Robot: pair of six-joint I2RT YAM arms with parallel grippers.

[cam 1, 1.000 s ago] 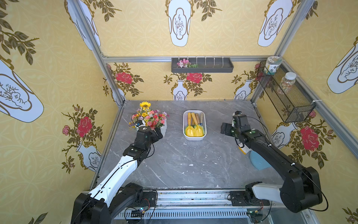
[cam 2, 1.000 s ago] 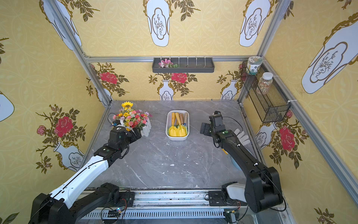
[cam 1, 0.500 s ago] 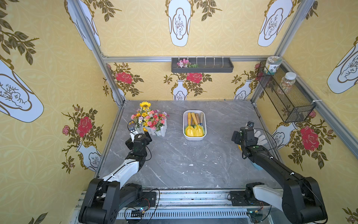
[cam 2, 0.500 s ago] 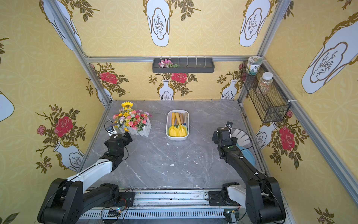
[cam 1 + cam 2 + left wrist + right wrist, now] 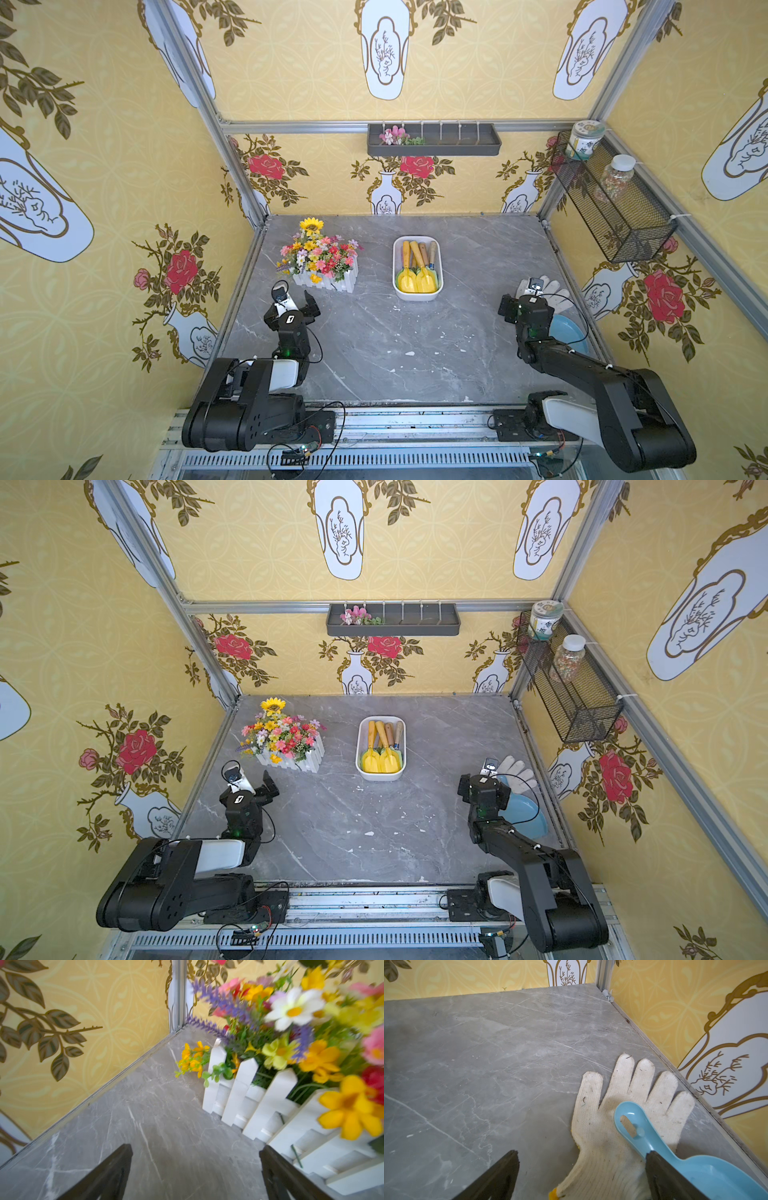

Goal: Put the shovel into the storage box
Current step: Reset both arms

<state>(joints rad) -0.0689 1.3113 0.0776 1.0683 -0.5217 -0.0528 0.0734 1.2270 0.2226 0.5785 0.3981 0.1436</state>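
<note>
Shovels (image 5: 417, 281), two with yellow blades, lie inside the one white storage box (image 5: 417, 296) toward the back of the tabletop (image 5: 374, 353), where four handles can be counted. Both grippers stand spread wide and empty. The left gripper (image 5: 195, 1149) is just beside one flower planter (image 5: 320, 266), and the right gripper (image 5: 581, 1154) is above one glove (image 5: 623, 1105) and one blue scoop (image 5: 640, 1133).

We record: grey stone worktop (image 5: 374, 340), pale marble veining. White glossy rectangular storage box (image 5: 417, 296); its shovels (image 5: 426, 282) show yellow blades, tan wooden handles. White picket-fence planter (image 5: 239, 1093), flowers (image 5: 291, 1009) yellow, pink, red, purple, white. Cream knitted glove (image 5: 604, 1147), yellow cuff edge. Pale blue plastic scoop (image 5: 720, 1174). Yellow wallpaper (image 5: 291, 62), red roses.
</note>
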